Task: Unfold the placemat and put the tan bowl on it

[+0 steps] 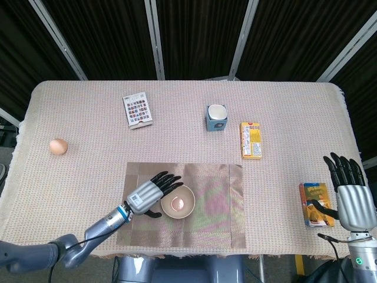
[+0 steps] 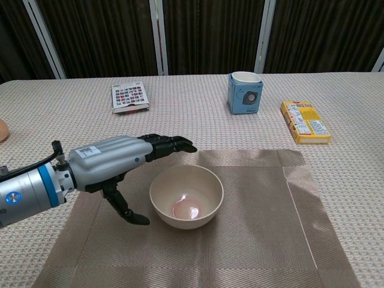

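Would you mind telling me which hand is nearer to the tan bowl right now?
The left hand is nearer: it sits open just beside the tan bowl on the placemat. The right hand is far off by the table's right edge.
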Robot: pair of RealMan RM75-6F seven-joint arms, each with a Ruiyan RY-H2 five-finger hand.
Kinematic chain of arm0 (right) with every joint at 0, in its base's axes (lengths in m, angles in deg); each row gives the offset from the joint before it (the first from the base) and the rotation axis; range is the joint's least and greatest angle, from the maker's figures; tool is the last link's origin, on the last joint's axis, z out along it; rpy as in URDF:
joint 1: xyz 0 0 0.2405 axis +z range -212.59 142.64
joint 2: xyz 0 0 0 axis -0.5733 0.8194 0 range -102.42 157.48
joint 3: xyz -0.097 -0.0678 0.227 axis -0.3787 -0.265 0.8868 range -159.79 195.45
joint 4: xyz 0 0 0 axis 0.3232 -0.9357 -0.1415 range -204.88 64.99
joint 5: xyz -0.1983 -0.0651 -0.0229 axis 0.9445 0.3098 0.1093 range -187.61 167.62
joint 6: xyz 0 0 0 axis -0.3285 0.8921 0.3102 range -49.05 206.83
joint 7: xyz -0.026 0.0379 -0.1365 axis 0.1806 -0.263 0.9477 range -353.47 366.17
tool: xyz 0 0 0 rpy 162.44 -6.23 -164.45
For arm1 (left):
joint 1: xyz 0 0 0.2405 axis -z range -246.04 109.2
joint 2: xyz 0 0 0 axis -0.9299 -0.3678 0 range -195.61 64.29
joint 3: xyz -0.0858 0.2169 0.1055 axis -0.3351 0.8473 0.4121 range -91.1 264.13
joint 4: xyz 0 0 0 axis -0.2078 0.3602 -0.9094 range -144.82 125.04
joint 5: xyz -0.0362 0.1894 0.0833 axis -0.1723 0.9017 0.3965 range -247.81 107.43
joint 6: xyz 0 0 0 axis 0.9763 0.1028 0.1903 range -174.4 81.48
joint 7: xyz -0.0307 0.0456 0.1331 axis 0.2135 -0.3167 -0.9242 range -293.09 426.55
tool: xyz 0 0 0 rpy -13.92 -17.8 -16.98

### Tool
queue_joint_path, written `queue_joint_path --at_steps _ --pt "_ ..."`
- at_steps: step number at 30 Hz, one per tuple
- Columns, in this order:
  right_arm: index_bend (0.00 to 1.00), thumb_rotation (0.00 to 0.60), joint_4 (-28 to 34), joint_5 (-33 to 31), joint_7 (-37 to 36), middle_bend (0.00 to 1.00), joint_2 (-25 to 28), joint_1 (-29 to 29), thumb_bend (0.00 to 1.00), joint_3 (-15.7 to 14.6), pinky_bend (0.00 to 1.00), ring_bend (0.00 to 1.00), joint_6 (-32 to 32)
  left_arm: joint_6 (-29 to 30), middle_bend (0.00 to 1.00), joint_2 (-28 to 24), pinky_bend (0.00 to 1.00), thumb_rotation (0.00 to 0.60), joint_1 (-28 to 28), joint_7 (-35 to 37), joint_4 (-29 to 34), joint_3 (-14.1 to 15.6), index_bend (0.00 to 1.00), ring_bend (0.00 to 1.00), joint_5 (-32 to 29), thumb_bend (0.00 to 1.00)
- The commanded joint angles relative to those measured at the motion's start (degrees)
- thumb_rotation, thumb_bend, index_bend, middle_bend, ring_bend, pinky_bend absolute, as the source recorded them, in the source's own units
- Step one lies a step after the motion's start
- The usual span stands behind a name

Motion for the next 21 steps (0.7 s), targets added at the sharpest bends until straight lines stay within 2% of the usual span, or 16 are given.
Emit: queue_joint_path --at_steps 1,7,11,17,21 --pt "0.0 0.6 0.23 0.07 -0.12 0.0 0.13 -0.1 0.0 0.05 0.0 0.0 0.23 3.06 0.0 -2.23 0.0 0.6 -1.12 -0.06 1.56 -0.67 0.0 0.0 0.45 0.0" --pt "0.0 0.6 0.39 0.11 -0.23 0.0 0.25 -0.23 0.0 0.02 0.0 0.0 0.36 13.07 0.0 -9.52 0.0 0.6 -6.36 -4.73 6.89 -4.65 0.0 0.0 -2.84 0.0" --pt "0.0 0.6 0.41 -0.2 0.09 0.0 0.4 -0.24 0.0 -0.01 0.0 0.0 0.1 17.58 0.0 -17.45 0.0 0.6 -12.15 -12.03 13.95 -6.22 0.0 0.0 -10.05 0.0" --pt "0.0 0.6 0.42 -0.3 -0.34 0.0 0.95 -0.02 0.0 -0.15 0.0 0.0 -0.71 23.0 0.0 -26.31 0.0 0.6 -20.14 -15.99 21.19 -5.24 0.0 0.0 -17.95 0.0" --pt "0.0 0.6 0.27 -0.09 -0.7 0.0 1.19 0.21 0.0 -0.17 0.0 0.0 -1.09 26.26 0.0 -29.67 0.0 0.6 -24.21 -15.31 23.53 -3.98 0.0 0.0 -19.48 0.0"
